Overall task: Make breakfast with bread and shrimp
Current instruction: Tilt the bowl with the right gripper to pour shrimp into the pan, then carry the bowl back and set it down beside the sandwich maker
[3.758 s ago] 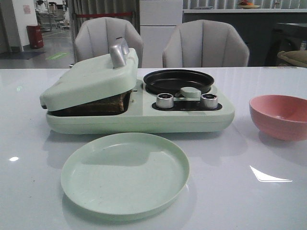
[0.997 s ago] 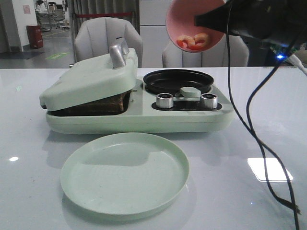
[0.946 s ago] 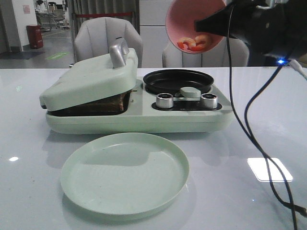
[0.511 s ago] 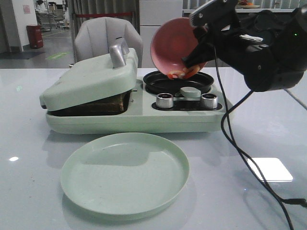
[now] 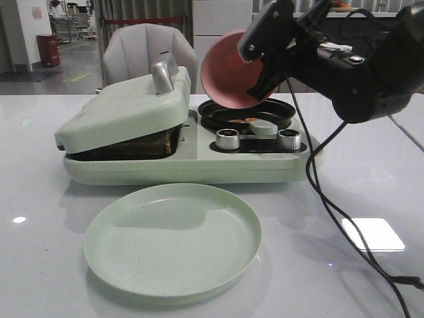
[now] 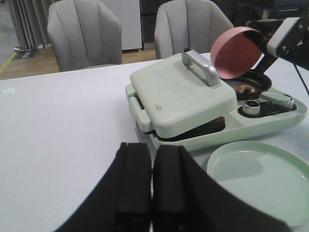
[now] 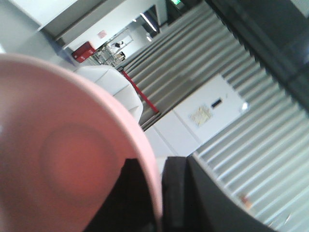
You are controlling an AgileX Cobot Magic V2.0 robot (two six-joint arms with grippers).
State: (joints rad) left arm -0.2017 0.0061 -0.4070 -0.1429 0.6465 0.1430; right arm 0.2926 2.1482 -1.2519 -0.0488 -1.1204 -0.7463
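**Green cooker and plate share the white table**

A pale green breakfast cooker (image 5: pixel 192 159) sits mid-table, hinged lid (image 5: pixel 122 109) propped ajar, round black pan (image 5: pixel 246 114) alongside. A pink bowl (image 5: pixel 228 76) tips above that pan. Up front, a round pale green plate (image 5: pixel 172 240). Two grey chairs (image 6: pixel 84 31) behind.

The bread (image 5: pixel 149 142) is mostly hidden under the tilted lid (image 5: pixel 119 109) — only a dark edge shows.

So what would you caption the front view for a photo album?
Right gripper tips the pink bowl over the black pan, shrimp now lying in it.
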